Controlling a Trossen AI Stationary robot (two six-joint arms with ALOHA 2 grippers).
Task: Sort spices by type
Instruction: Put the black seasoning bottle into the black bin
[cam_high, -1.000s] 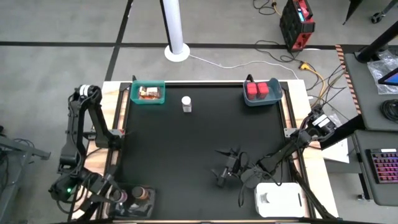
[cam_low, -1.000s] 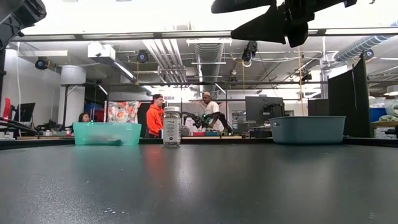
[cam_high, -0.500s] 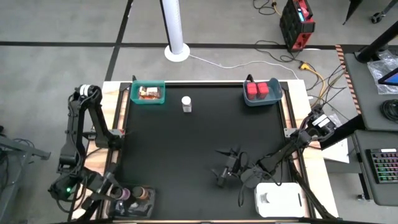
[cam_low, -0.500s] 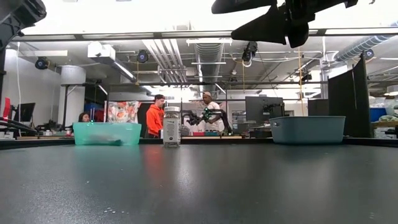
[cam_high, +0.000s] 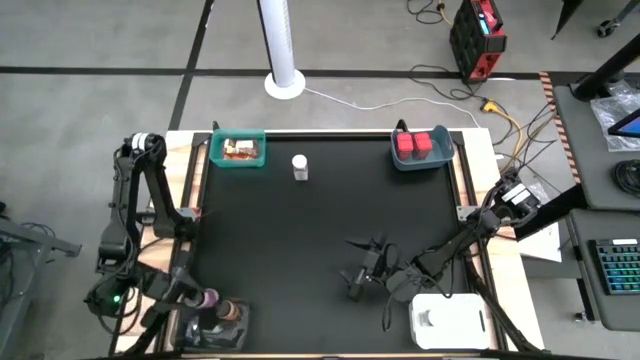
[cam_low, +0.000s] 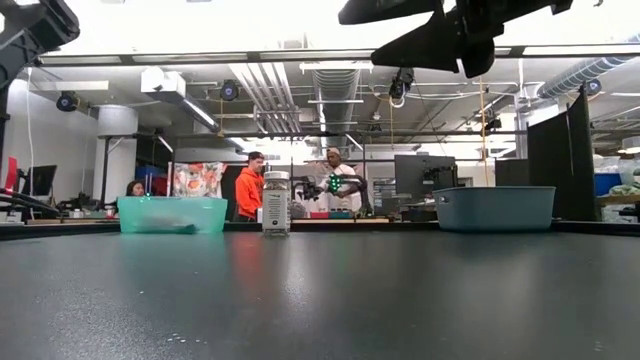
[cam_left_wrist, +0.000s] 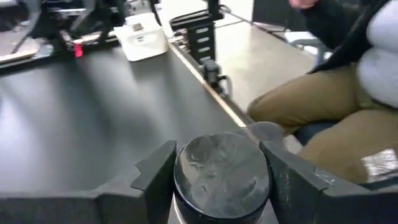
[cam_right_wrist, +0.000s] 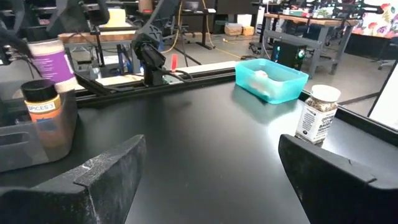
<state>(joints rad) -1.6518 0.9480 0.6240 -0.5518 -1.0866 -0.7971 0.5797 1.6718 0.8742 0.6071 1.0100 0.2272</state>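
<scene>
- Purplish jar pinched in left gripper, lifted just above clear tray at table's near-left corner; in left wrist view jar lid sits between the two fingers, both touching it.
- Amber jar stands in clear tray, just beside purplish jar.
- White-capped bottle upright near far edge, just right of teal bin, apart from it; also seen in low view.
- Teal bin holds orange/brown packets; blue-grey bin at far right, well apart from the tray, holds two red boxes.
- Left arm folded along table's left edge, elbow raised near teal bin.
- Right gripper spread wide, holding nothing, above the mat's near-right part, beside white tray.
- Black mat bare across the middle, lots of room between bottle and clear tray.
- Low view: ppl standing in lab well behind table.
</scene>
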